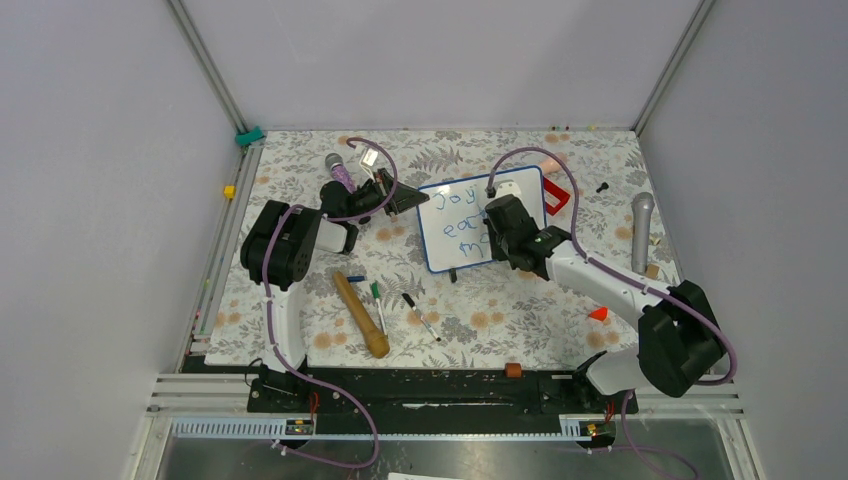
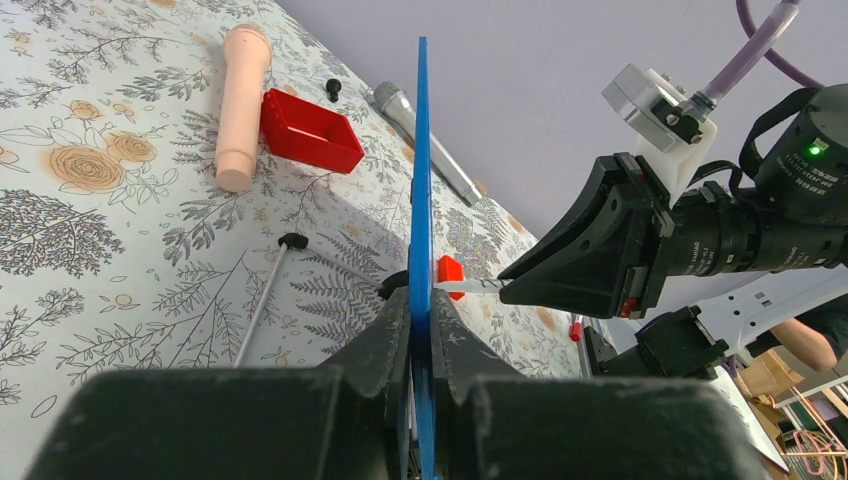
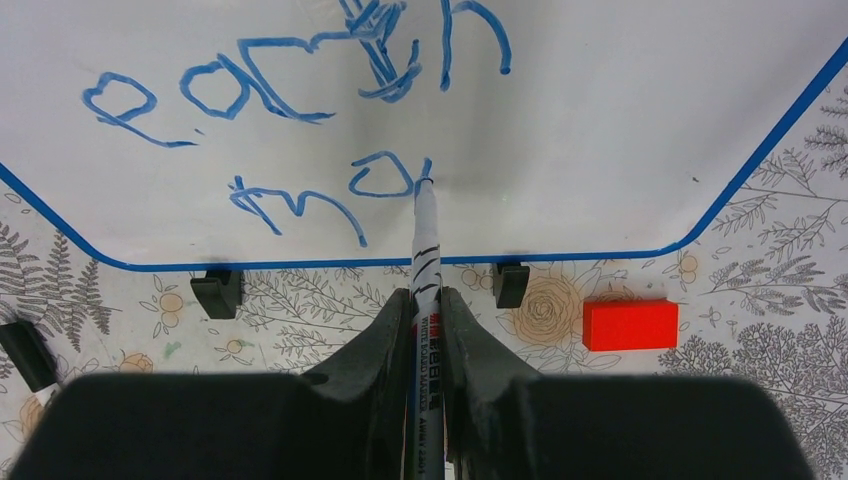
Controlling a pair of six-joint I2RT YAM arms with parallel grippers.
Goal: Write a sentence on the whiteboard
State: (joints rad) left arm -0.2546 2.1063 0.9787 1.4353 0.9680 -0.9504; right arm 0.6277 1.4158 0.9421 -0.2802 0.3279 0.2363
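- Blue ink of the sentence (image 3: 262,75) fills three lines on the whiteboard (image 3: 620,120), which is propped on its black feet mid-table and faces the right arm.
- Right gripper (image 3: 425,320) is clamped on the marker (image 3: 425,250). The marker's long axis points straight ahead into the board, and its tip touches the bottom line just right of the "o".
- Bare board lies to the right of the tip, so the next stroke likely runs that way.
- Left gripper (image 2: 420,310) pinches the board's blue side edge beside the line starts, bracing it.
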